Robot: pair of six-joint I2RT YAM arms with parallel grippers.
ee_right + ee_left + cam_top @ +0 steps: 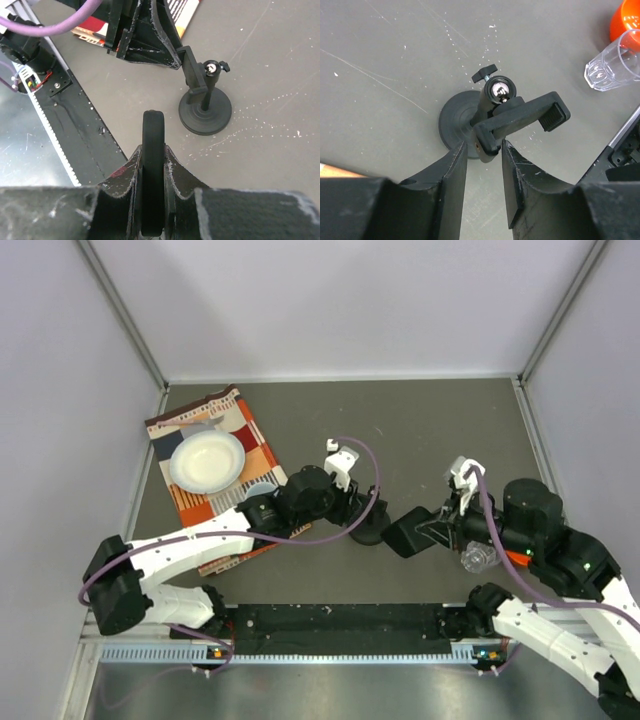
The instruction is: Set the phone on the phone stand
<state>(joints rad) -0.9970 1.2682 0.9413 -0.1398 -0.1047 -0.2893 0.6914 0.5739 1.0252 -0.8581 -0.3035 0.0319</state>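
The phone stand [368,533] stands mid-table on its round disc base [455,122], with its clamp bracket [520,115] tilted on top. My left gripper [484,145] has its jaws closed in on the bracket's left end. It also shows in the top view [352,512]. My right gripper [153,152] is shut on the phone [153,125], a thin black slab seen edge-on, and holds it above the table. In the top view the phone [405,535] hangs just right of the stand. The stand also shows in the right wrist view [205,112], a short way ahead of the phone.
A clear plastic cup [478,558] lies under my right arm and shows in the left wrist view [612,65], next to an orange object [627,20]. A white plate [207,460] sits on the checked cloth [250,430] at the left. A black rail [340,625] runs along the near edge.
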